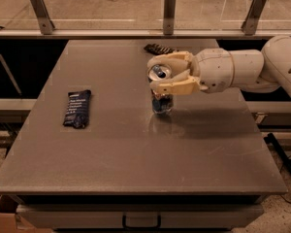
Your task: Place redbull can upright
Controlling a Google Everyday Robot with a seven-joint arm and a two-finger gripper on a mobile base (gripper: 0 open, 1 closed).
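Note:
The redbull can (pixel 162 100) stands upright near the middle of the grey table (pixel 136 164), its silver pull-tab top facing up and its base at or just above the surface. My gripper (pixel 169 74) reaches in from the right and is opening around the can's upper part, with one cream finger (pixel 173 58) behind the top and the other finger (pixel 178 87) in front of it. The can's middle is partly hidden by the front finger. A faint reflection of the can shows on the table just below it.
A flat dark-blue packet (pixel 77 108) lies on the table's left side. A small dark wrapped bar (pixel 157 48) lies near the back edge, behind the gripper. A glass barrier with metal posts (pixel 169 11) runs along the back. My arm (pixel 242 69) spans the right side.

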